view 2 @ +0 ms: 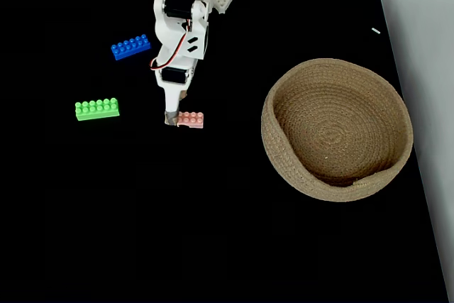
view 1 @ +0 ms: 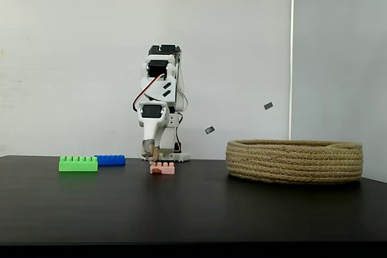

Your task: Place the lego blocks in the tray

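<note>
Side and top views of a single arm on a black table (view 2: pixel 213 232), reaching down to a pink brick (view 2: pixel 190 119) at the start of a sorting task.

The gripper (view 2: pixel 172 119) points straight down, its tip at table height and touching or just beside the left end of the pink brick as the top view shows it. In the side view the tip (view 1: pixel 152 151) is down beside the brick, toward its left end. The fingers are parted, with no hold on the brick yet.

The relation that governs the next move: the pink brick lies immediately right of the fingertips in the top view, with its long axis running left to right. A grasp would have to close across its short width.

The green brick (view 2: pixel 97 108) lies well to the left of the gripper in the top view, and the blue brick (view 2: pixel 130 46) further back and left; both rest on the table, apart from each other. The rope basket (view 2: pixel 397 168) stands well to the right with no brick inside it – judged from this, none of the three has yet been delivered
</note>
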You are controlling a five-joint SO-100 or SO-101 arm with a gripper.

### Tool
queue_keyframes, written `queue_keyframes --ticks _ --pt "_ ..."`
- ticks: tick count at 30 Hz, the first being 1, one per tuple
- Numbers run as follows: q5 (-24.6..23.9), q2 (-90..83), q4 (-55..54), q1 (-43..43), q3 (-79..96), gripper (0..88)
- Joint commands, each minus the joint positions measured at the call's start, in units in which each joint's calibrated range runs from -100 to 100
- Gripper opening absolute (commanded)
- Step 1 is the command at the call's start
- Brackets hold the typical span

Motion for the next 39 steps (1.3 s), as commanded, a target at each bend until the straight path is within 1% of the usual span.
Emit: queue_keyframes --ticks 1,7,10,13,21,25,31,33,39 --pt "0.93 1.51 0.69 0.01 -4.45 26.4" --pt "1.27 4.61 3.03 -0.15 -7.73 26.6" --pt "1.22 5.90 5.94 -1.23 -9.83 26.6" --pt "1.03 6.33 6.53 -2.63 -9.74 26.5" --pt "0.54 6.76 6.28 -4.52 -10.38 25.3" --pt "0.68 7.10 3.69 -4.77 -9.74 23.1" --pt "0.78 7.27 1.69 -4.69 -8.65 23.1" --pt "0.93 7.70 1.53 -5.02 -8.65 19.9" --pt "1.90 8.22 -0.89 -5.84 -7.64 3.6"
